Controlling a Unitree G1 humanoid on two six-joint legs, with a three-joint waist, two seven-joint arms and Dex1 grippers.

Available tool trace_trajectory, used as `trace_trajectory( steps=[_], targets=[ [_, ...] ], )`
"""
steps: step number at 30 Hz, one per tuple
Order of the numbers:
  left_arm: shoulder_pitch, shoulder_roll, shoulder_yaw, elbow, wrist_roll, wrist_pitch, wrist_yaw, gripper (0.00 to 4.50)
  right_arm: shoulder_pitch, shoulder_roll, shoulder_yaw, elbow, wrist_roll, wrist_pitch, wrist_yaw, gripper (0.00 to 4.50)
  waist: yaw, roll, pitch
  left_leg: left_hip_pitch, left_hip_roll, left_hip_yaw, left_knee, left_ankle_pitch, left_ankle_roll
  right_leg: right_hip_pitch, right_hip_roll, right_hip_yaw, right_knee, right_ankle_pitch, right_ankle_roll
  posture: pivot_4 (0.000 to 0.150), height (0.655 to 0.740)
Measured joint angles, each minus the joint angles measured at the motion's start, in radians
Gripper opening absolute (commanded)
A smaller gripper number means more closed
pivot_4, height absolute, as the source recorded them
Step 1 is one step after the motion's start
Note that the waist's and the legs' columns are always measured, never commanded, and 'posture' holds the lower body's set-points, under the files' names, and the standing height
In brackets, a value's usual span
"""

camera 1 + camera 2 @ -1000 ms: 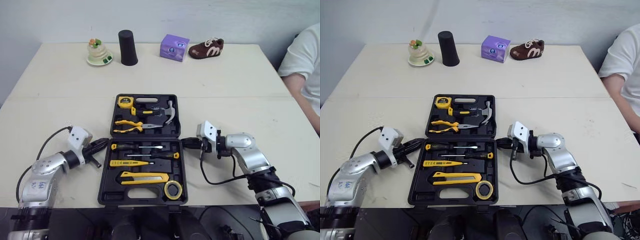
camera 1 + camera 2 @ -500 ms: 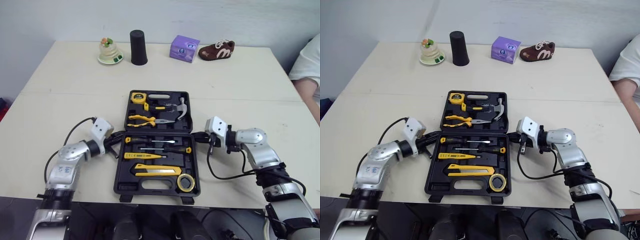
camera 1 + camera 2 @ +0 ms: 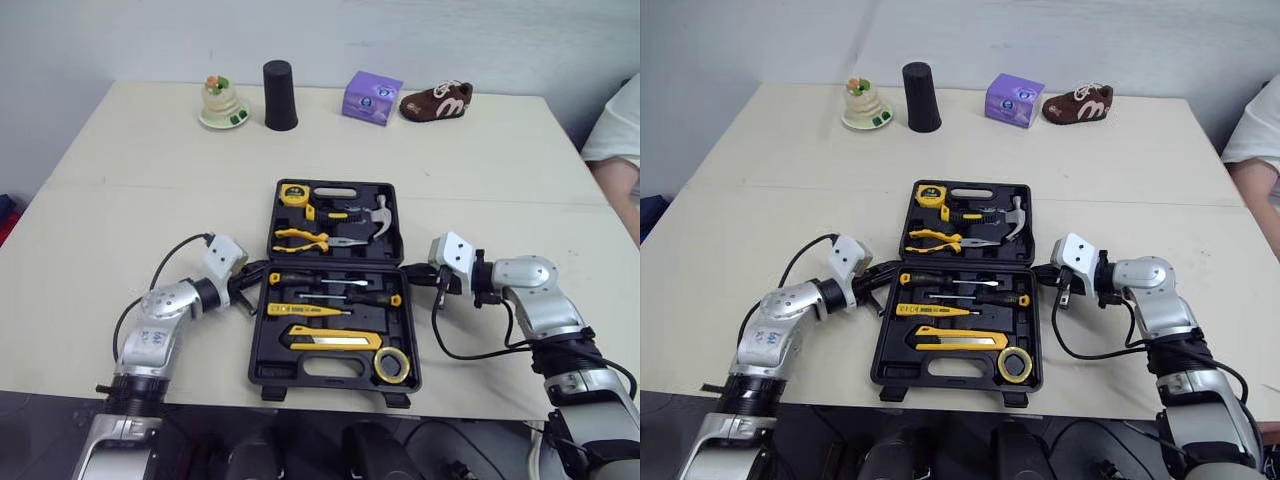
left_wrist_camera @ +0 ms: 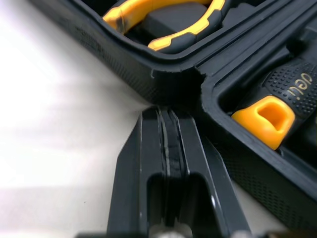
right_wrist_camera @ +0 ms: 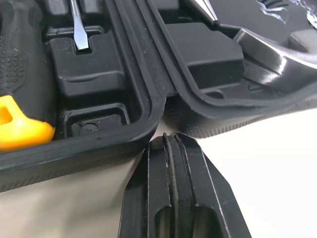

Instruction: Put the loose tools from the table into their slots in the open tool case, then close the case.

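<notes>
Holding left end effector [image 4: 166, 113] and right end effector [image 5: 171, 140] pressed together, just beside opposite hinge ends of the open tool case [image 3: 330, 368].

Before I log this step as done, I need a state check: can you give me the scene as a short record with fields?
Case: tool case open, lying flat on the table
Upper half: tape measure, hammer, pliers
Lower half: screwdrivers, utility knife, tape roll
Left side: left hand shut, tip at the case's hinge notch
Right side: right hand shut, tip at the opposite hinge notch
Left to do: close the case
</notes>
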Motion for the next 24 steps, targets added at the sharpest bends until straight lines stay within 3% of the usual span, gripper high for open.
trace_trajectory(
  steps=[3,8,9,10,16,20,24],
  targets=[
    [0.070,0.021,0.072,-0.056,-0.016,0.021,0.048,1.88,0.013,0.015,-0.053,0.012,0.047,0.092,-0.060,1.03,-0.010,0.000,0.000,0.000,0.001,0.000,0.000,0.000,0.000,0.000,0.000,0.001,0.001,0.000,0.000,0.150,0.7400],
    [0.168,0.090,0.263,-0.127,-0.105,0.069,0.059,4.22,0.034,-0.058,-0.125,0.009,0.100,0.233,-0.060,3.59,-0.014,0.000,0.000,0.000,0.001,0.000,-0.002,0.000,0.000,0.000,0.000,0.000,0.000,0.000,0.000,0.150,0.7400],
    [0.169,0.105,0.290,-0.149,-0.133,0.098,0.058,4.50,0.032,-0.066,-0.136,-0.011,0.115,0.298,-0.063,4.21,-0.013,0.000,0.000,-0.001,0.001,0.000,-0.001,0.000,0.000,-0.001,0.000,0.000,-0.001,0.000,0.000,0.150,0.7400],
    [0.162,0.116,0.313,-0.179,-0.162,0.142,0.063,4.50,0.023,-0.080,-0.136,-0.036,0.122,0.379,-0.077,4.48,-0.012,0.000,0.000,-0.001,0.001,0.000,-0.001,0.000,0.000,-0.001,0.000,0.000,0.000,0.000,0.000,0.150,0.7400],
    [-0.083,0.147,0.385,-0.302,-0.402,0.621,0.201,4.50,-0.180,-0.145,-0.103,-0.197,0.195,1.042,-0.154,4.48,-0.006,0.001,0.001,-0.002,0.000,-0.001,-0.002,0.001,-0.001,-0.002,0.000,0.000,0.001,0.000,0.000,0.150,0.7400],
    [-0.243,0.143,0.319,-0.278,-0.443,0.903,0.291,4.50,-0.298,-0.072,-0.110,-0.207,0.237,1.331,-0.243,4.48,-0.009,0.001,0.001,-0.005,0.000,0.001,-0.003,0.001,-0.002,-0.007,0.002,0.002,0.000,0.000,0.000,0.150,0.7400],
    [-0.369,0.101,0.256,-0.196,-0.439,1.038,0.352,4.50,-0.418,0.026,-0.112,-0.194,0.242,1.452,-0.361,4.48,-0.013,0.001,0.001,-0.019,0.000,0.002,0.002,0.002,-0.003,-0.027,0.002,0.002,0.012,0.000,-0.001,0.150,0.7400]
  ],
)
